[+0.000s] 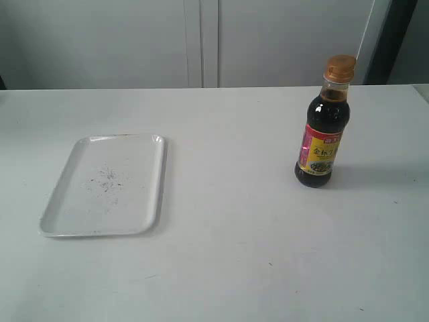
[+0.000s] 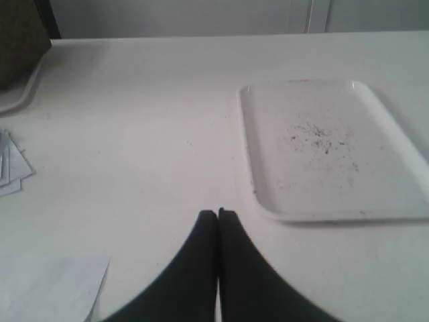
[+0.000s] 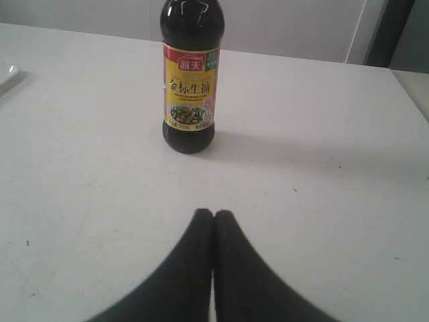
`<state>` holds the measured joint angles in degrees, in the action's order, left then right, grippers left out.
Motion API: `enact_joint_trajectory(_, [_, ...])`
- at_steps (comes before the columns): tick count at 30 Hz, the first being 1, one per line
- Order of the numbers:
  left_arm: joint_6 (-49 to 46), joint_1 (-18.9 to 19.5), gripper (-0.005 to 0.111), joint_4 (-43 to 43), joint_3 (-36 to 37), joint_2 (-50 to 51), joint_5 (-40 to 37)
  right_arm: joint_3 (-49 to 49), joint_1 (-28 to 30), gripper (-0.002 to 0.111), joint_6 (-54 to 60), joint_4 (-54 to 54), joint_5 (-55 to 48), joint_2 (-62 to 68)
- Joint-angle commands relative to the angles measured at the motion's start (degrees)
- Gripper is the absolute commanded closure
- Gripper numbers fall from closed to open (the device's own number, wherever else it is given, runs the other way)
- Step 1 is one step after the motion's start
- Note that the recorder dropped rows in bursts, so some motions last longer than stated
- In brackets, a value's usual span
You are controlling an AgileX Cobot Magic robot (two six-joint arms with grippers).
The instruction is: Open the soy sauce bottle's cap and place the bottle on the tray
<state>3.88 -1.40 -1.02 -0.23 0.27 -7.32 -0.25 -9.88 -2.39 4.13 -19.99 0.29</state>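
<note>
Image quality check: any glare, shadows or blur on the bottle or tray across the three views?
Exterior view: even light, soy sauce bottle sharp, casting a soft shadow to its right; tray scuffs readable. Left wrist view: soft and washed out, tray nearly blends with the table; shut left pincer is a dark silhouette. Right wrist view: bottle label legible, small highlights on its shoulder; right pincer also featureless black.

A clear glass bottle of brown-black sauce (image 1: pixel 323 137) wears a red-yellow-pink label and orange-brown plastic cap (image 1: pixel 340 68); the flat white plastic tray (image 1: pixel 66 215) shows dark central scuffs.
</note>
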Motion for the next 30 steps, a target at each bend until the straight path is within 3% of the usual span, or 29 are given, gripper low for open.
enact_joint_trajectory(1, [0.35,0.16,0.107,-0.67,0.23,-0.27,4.74,0.25,0.21,0.108,0.05,0.16,0.12,-0.29])
enact_joint_trajectory(7, [0.44,0.16,0.107,-0.67,0.23,-0.27,6.93,0.25,0.21,0.108,0.05,0.16,0.12,-0.29])
enact_joint_trajectory(20, [5.54,0.16,0.107,0.30,0.23,0.04,29.44,0.25,0.21,0.108,0.05,0.16,0.12,-0.29])
enact_joint_trajectory(26, [5.54,0.16,0.107,1.70,-5.37,7.22,29.89,0.25,0.21,0.108,0.05,0.16,0.12,-0.29])
enact_joint_trajectory(30, [9.06,0.16,0.107,7.19,-10.51,15.01,30.01,0.25,0.21,0.108,0.05,0.16,0.12,-0.29])
